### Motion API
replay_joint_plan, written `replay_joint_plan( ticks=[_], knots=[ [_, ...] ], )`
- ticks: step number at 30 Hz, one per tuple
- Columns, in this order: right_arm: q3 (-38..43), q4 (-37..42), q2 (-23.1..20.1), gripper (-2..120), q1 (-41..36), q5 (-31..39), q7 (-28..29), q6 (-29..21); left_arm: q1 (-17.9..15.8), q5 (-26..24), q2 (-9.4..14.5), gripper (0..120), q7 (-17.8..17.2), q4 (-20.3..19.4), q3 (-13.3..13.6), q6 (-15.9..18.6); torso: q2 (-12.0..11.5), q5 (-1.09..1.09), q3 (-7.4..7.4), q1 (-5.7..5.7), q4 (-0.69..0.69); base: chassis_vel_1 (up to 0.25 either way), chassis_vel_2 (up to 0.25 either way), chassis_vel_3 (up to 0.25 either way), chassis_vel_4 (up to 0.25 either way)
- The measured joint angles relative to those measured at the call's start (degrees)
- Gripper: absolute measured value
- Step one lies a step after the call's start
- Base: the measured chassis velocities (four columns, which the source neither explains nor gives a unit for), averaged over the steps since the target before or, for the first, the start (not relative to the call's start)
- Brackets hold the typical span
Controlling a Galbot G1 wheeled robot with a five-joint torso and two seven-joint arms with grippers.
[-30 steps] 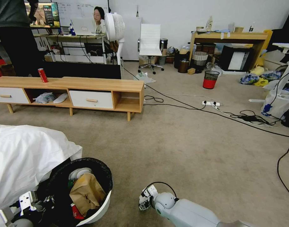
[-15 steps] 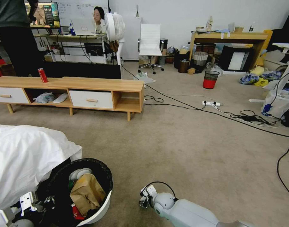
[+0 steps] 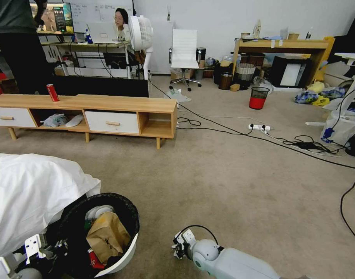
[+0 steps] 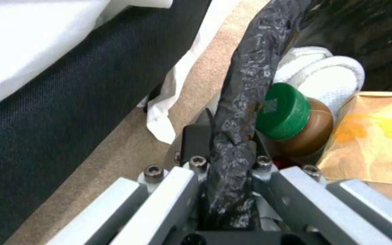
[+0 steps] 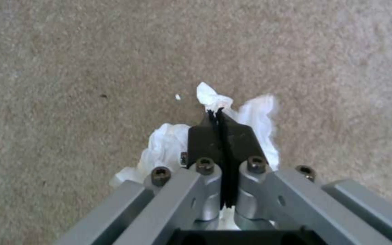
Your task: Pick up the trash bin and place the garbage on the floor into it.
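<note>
Looking down, head view: the bin [image 3: 104, 236] hangs tilted at the lower left, beside a white sheet [image 3: 30, 193], its black bag folded over the rim.
Bin contents: a brown paper bag [image 3: 107, 236], something red [image 3: 94, 260] under it, white tissue [image 3: 95, 212] at the back.
Left gripper [image 3: 49, 248]: low at the bin's near rim; its grip is not clear from here.
Right gripper [image 3: 179, 246]: low over bare floor [image 3: 231, 186], just right of the bin.
Farther off: black cables [image 3: 262, 137] across the floor, a low wooden cabinet [image 3: 107, 112] with an upright red can [image 3: 52, 92] on top.
Left wrist view: the left gripper [image 4: 225, 149] is clamped on the bag-covered rim [image 4: 250, 78]; inside the bin lie a green-capped bottle [image 4: 296, 122], the paper bag [image 4: 373, 136] and tissue [image 4: 323, 75].
Right wrist view: the right gripper [image 5: 218, 129] is pinched closed on a crumpled white tissue [image 5: 168, 146], with floor [image 5: 69, 68] all round.
</note>
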Motion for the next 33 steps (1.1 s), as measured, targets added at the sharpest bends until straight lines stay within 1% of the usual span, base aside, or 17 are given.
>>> replay_joint_plan(
  ticks=[4, 9, 17, 19, 22, 24, 25, 27, 28, 30, 31, 33],
  knots=[
    [0.4, 1.2, -1.1, 0, -0.2, 0.8, 0.6, -0.3, 0.0, 0.0, 0.1, 2, 0.0, 0.0, 0.1, 0.0, 0.0, 0.01, 0.00, 0.00, 0.00, 0.000, 0.000, 0.000, 0.000],
    [1.3, 3.4, -3.5, 0, -0.5, 2.1, 1.1, -0.5, -0.2, 0.0, 0.0, 2, 0.0, 0.2, 0.4, 0.0, 0.0, 0.00, 0.00, 0.00, 0.00, 0.000, 0.000, 0.000, 0.000],
    [2.0, 5.3, -4.9, 0, -1.3, 2.6, 1.9, -0.4, -0.6, 0.4, -0.4, 2, 0.0, 0.6, 1.0, 0.0, 0.0, 0.01, 0.00, 0.00, 0.00, 0.000, 0.000, 0.000, 0.000],
    [2.5, 8.1, -6.6, 0, -1.3, 3.3, 2.6, -0.4, -0.6, 0.5, -0.4, 2, 0.0, 0.7, 1.0, 0.0, 0.0, 0.01, 0.00, 0.00, 0.01, 0.000, 0.000, 0.000, 0.000],
    [2.6, 9.5, -7.5, 0, -1.3, 3.8, 3.1, -0.5, -0.6, 0.6, -0.4, 2, 0.0, 0.7, 1.0, 0.0, 0.0, 0.01, 0.00, 0.00, 0.02, 0.000, 0.000, 0.000, 0.000],
    [3.9, 15.6, -11.3, 0, -1.2, 5.5, 4.7, -1.2, -0.6, 0.6, -0.3, 2, 0.0, 0.7, 1.0, 0.0, 0.0, 0.00, 0.00, 0.00, -0.01, 0.000, 0.000, 0.000, 0.000],
    [3.9, 15.6, -11.3, 0, -1.2, 5.5, 4.7, -1.2, -0.6, 0.6, -0.3, 2, 0.0, 0.7, 1.0, 0.0, 0.0, 0.00, 0.00, 0.00, -0.01, 0.000, 0.000, 0.000, 0.000],
    [6.6, 21.2, -14.2, 0, -1.0, 5.8, 5.9, -1.2, -0.8, 0.6, -0.2, 2, -0.1, 0.7, 1.4, 0.0, 0.0, 0.00, 0.00, 0.00, 0.00, 0.000, 0.000, 0.000, 0.000],
    [6.6, 21.2, -14.2, 0, -1.0, 5.8, 5.9, -1.2, -0.8, 0.6, -0.2, 2, -0.1, 0.7, 1.4, 0.0, 0.0, 0.00, 0.00, 0.00, 0.00, 0.000, 0.000, 0.000, 0.000],
    [9.4, 25.5, -15.7, 0, -0.7, 5.8, 6.3, -0.7, -1.0, 0.1, -0.2, 2, -0.4, 0.5, 1.8, 0.0, 0.0, 0.00, 0.00, 0.00, 0.00, 0.000, 0.000, 0.000, 0.000],
    [9.4, 25.5, -15.7, 0, -0.7, 5.8, 6.3, -0.7, -1.0, 0.1, -0.2, 2, -0.4, 0.5, 1.8, 0.0, 0.0, 0.00, 0.00, 0.00, 0.00, 0.000, 0.000, 0.000, 0.000],
    [12.3, 29.6, -16.9, 0, 0.2, 6.1, 6.4, -0.2, -1.2, -0.4, -0.2, 2, -0.6, 0.1, 2.0, 0.0, 0.0, 0.01, 0.00, 0.00, 0.00, 0.000, 0.000, 0.000, 0.000]
  ],
)
